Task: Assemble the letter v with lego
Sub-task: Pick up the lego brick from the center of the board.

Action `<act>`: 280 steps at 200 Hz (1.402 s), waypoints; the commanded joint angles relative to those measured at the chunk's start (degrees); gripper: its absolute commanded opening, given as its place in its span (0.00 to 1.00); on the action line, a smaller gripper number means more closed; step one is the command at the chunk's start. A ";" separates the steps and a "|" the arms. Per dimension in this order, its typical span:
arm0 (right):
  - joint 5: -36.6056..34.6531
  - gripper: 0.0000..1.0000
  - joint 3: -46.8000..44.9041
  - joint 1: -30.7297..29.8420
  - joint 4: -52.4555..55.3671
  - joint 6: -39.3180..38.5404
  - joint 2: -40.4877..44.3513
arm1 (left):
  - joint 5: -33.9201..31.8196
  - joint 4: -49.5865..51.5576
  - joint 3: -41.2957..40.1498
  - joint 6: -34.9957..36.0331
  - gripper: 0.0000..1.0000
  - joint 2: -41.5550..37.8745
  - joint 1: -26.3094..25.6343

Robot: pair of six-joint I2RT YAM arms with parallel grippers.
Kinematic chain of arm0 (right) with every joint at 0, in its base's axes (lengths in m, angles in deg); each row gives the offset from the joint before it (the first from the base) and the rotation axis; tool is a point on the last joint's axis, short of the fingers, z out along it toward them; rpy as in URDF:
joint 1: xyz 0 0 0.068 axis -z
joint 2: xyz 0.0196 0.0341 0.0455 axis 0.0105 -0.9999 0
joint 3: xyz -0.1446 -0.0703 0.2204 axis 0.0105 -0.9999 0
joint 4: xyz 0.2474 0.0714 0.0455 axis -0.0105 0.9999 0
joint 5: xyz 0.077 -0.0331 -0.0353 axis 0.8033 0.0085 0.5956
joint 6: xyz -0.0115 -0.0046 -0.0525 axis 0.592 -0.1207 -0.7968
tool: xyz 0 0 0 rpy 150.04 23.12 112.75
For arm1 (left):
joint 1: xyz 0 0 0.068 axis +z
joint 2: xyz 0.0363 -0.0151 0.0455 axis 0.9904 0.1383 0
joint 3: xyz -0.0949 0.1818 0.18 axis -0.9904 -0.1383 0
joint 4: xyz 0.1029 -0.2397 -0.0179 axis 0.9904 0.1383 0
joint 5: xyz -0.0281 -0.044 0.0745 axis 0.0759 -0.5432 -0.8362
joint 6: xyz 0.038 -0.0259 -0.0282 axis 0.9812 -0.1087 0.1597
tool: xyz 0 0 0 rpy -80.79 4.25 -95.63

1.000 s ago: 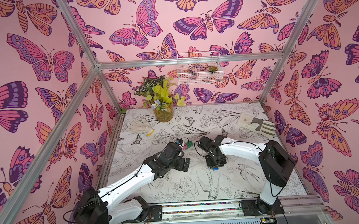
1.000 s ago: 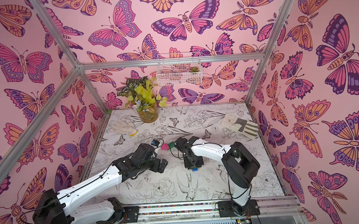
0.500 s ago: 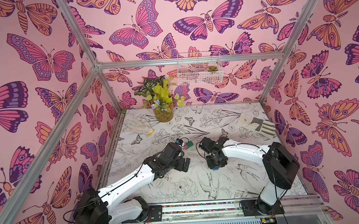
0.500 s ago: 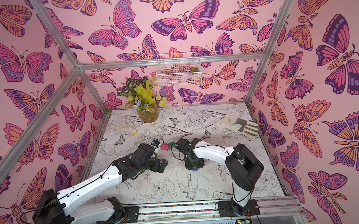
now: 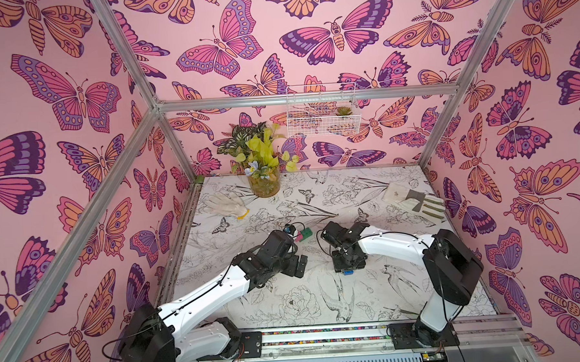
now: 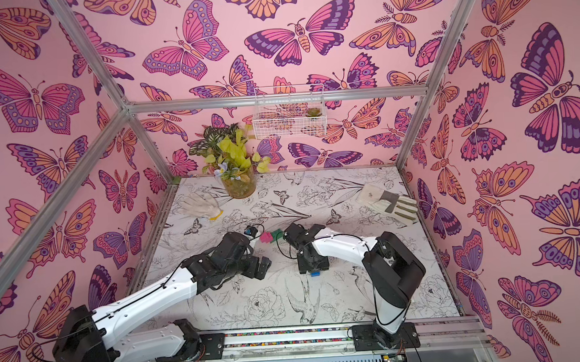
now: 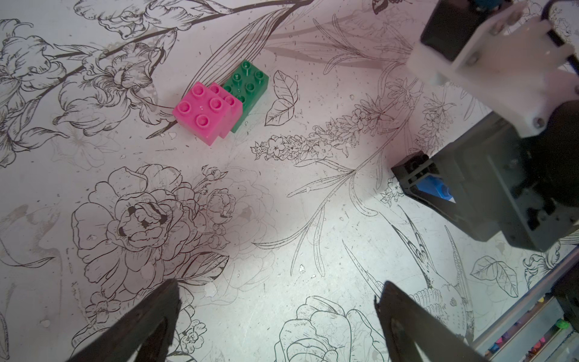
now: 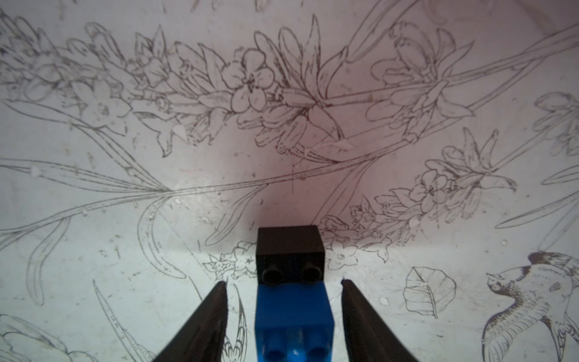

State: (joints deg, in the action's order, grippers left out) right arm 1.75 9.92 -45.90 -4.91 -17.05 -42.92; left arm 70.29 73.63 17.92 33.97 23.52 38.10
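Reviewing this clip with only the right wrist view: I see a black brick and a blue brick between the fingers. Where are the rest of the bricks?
Observer: Two pink bricks are joined in steps to a green brick. They form one cluster, set apart from the black-and-blue pair.
Operator: Is the left arm holding that cluster?
Observer: No. The left gripper is open and empty, over bare table short of the cluster.
Operator: Anything else on the table?
Observer: Only at the back: a vase of plants, a white glove and a grey-patched glove, all away from the bricks.
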 commanded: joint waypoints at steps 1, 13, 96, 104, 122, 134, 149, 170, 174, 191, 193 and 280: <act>-1.19 0.56 -1.09 -0.23 -0.81 1.19 -1.24 | -0.56 1.26 -1.22 -0.25 1.00 0.03 -0.35; -1.06 0.54 -1.50 -0.18 -1.38 1.21 -1.38 | -0.68 1.23 -1.22 -0.26 1.00 0.12 -0.28; -0.74 0.47 -3.66 0.54 -4.02 1.20 -2.33 | -0.93 1.23 -1.32 -0.16 1.00 0.78 -0.23; -0.93 0.46 -4.00 0.67 -4.28 1.20 -2.06 | -0.90 1.22 -1.41 -0.16 1.00 0.74 -0.27; -1.31 0.46 -4.74 0.97 -4.82 1.11 -1.34 | -1.12 1.23 -1.27 -0.16 1.00 0.99 -0.29; -1.62 0.46 -5.19 1.28 -5.13 0.85 -0.89 | -1.11 1.27 -1.03 -0.09 1.00 1.47 -0.27; -1.21 0.46 -5.73 1.93 -5.59 0.59 -0.55 | -1.03 1.27 -0.88 -0.07 1.00 2.16 -0.27; -0.98 0.39 -6.33 2.11 -6.00 0.33 -0.17 | -0.92 1.23 -0.87 -0.07 1.00 2.58 -0.29; -0.89 0.36 -6.43 2.07 -6.03 0.31 -0.13 | -0.91 1.25 -0.86 -0.08 1.00 2.58 -0.27; -0.39 0.27 -6.70 2.19 -6.23 0.11 -0.16 | -1.08 1.27 -0.97 -0.16 1.00 2.28 -0.29; -0.36 0.27 -6.71 2.20 -6.30 0.07 -0.16 | -1.08 1.27 -0.97 -0.16 1.00 2.24 -0.29; 2.42 0.16 -5.03 2.43 -6.04 -5.40 2.98 | -2.13 1.49 -1.20 -0.47 1.00 1.66 -0.27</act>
State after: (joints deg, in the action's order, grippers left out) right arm 3.08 3.78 -44.00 -12.93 -18.69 -41.54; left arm 69.96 73.76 17.66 33.97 25.73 38.10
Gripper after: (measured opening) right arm 0.352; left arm 0.999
